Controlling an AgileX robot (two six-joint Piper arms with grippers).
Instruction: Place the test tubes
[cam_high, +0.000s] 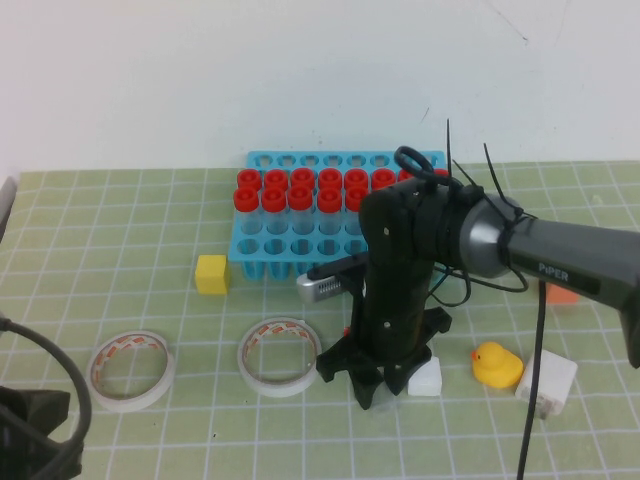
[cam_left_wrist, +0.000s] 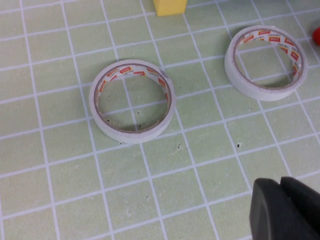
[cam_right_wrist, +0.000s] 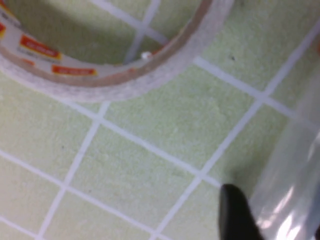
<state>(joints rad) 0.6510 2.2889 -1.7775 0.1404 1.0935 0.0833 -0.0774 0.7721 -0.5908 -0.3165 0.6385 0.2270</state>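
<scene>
- Nearest, at the left corner: shows the left gripper (cam_left_wrist: 284, 207) pressed together above the green gridded worktop (cam_high: 110, 240), clutching nothing.
- Just beyond: finds two rolls lying flat and apart from each other, the left tape roll (cam_high: 130, 372) and the right tape roll (cam_high: 280, 356).
- Beside the right tape roll: puts the right gripper (cam_high: 375, 388) down at the worktop, with the right arm (cam_high: 560, 255) reaching in from the right. Cannot tell whether spread or pinching.
- From the right wrist: shows a clear test tube (cam_right_wrist: 285, 195) right against that gripper, near the rim of a tape roll.
- Off to the right: finds a white cube (cam_high: 425, 379), a yellow duck (cam_high: 496, 363) and a white block (cam_high: 548, 386).
- Farther back: shows a yellow block (cam_high: 211, 273) just left of the blue rack (cam_high: 285, 262).
- Farthest, in that rack: keeps red-capped tubes (cam_high: 300, 190) upright in two rows.
</scene>
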